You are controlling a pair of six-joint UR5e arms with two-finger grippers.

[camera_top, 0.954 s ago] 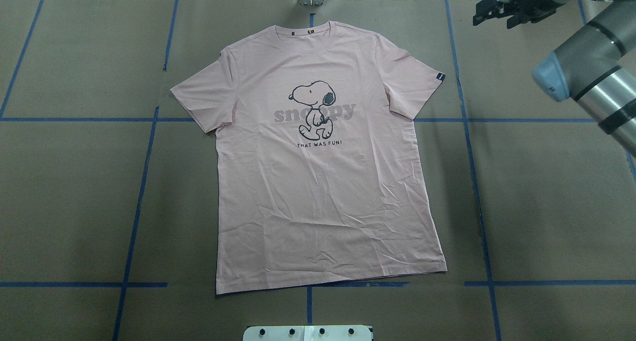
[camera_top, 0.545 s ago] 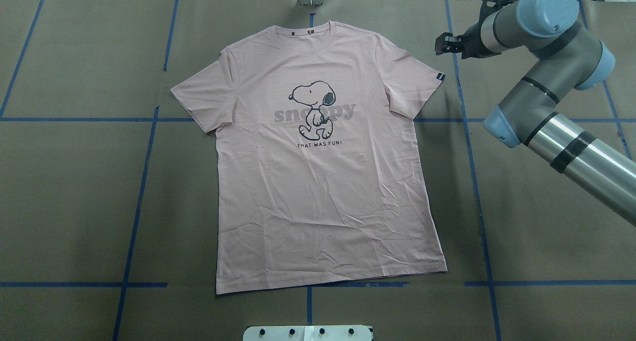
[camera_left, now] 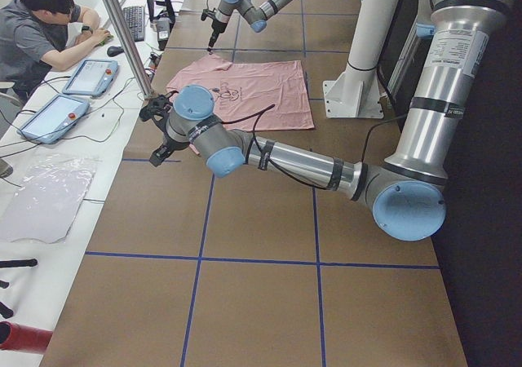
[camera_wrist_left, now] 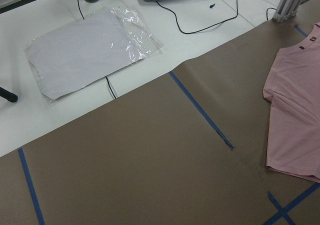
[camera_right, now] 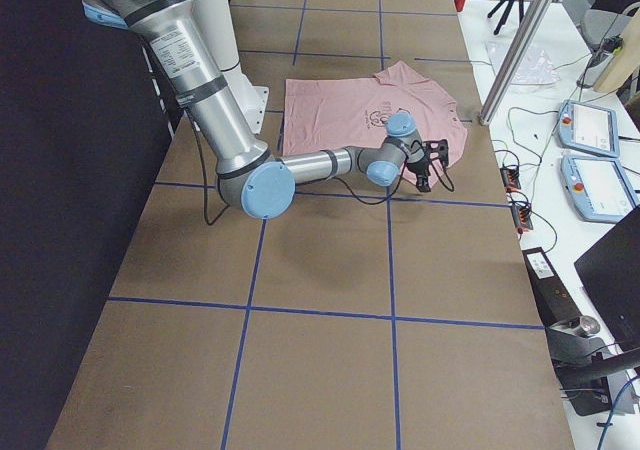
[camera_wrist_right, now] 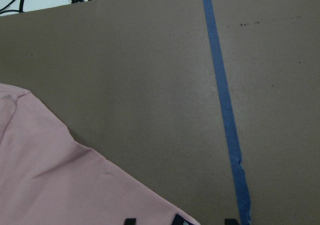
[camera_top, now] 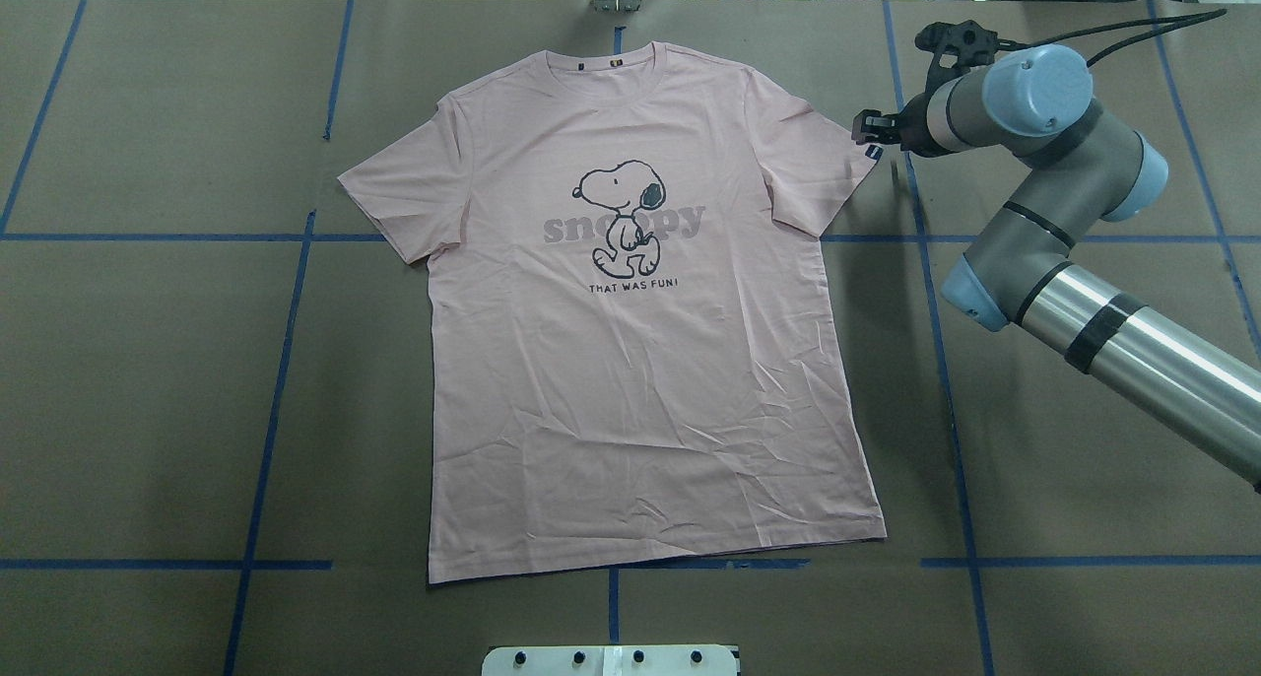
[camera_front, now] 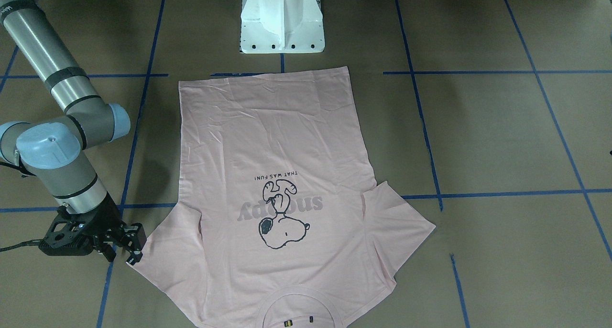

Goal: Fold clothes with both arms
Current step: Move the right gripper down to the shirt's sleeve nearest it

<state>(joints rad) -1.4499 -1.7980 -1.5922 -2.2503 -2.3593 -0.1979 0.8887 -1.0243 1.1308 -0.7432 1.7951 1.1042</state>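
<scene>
Seen from across the bench (camera_front: 478, 127), the right tool (camera_front: 123, 256) hangs low at the outer corner of one sleeve of the pink T-shirt (camera_front: 267, 141). Its fingers (camera_front: 137, 242) are spread and grasp nothing. Whether a fingertip touches the cloth I cannot tell. The T-shirt lies flat, print up, with its hem near the white pedestal (camera_front: 282, 22).

From overhead, the right arm (camera_top: 1103, 321) reaches in from the right side. The right tool (camera_top: 872, 132) is at the hem of the sleeve on that side. The T-shirt (camera_top: 630, 380) is spread in the middle of the bench (camera_top: 148, 380), collar at the far edge, and the dog drawing (camera_top: 621, 213) is on its chest.

From the robot's left end, the left tool (camera_left: 161, 130) hovers by the bench's outer edge, apart from the T-shirt (camera_left: 253, 90). I cannot tell whether it is released or clenched. The right tool (camera_left: 214, 34) is small and far. A seated person (camera_left: 45, 33) works at the side table.

From the right end, the right tool (camera_right: 430, 165) is beside the near sleeve of the T-shirt (camera_right: 350, 105).

The left wrist view shows a sleeve and the collar of the T-shirt (camera_wrist_left: 295, 110) at its right edge, and a clear plastic bag (camera_wrist_left: 90, 50) on the white table.

The right wrist view shows the sleeve corner (camera_wrist_right: 60, 180) just beside a blue tape line (camera_wrist_right: 225, 115).
</scene>
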